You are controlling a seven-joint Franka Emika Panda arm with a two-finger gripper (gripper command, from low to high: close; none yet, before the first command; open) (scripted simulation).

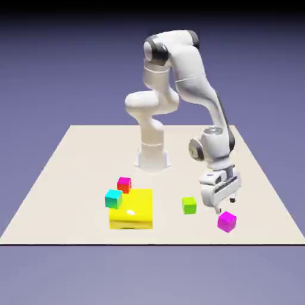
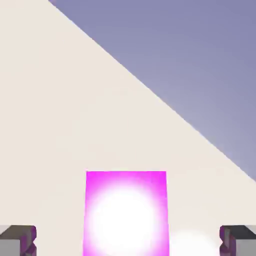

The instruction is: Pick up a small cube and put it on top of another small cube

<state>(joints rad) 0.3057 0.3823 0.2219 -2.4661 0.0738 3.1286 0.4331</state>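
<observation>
Low at the exterior view's right, the white gripper (image 1: 223,207) hovers, jaws apart, over the small magenta-purple cube (image 1: 227,221); grasping, lifting and stacking all remain.

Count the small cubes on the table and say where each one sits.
4. The magenta cube lies under the gripper; the green cube sits beside the yellow block; the teal cube and the red cube sit at that block's far corner.

small cube (image 1: 227,221) on table (image 1: 71,161) | below open fingers (image 2: 17,241)
</observation>
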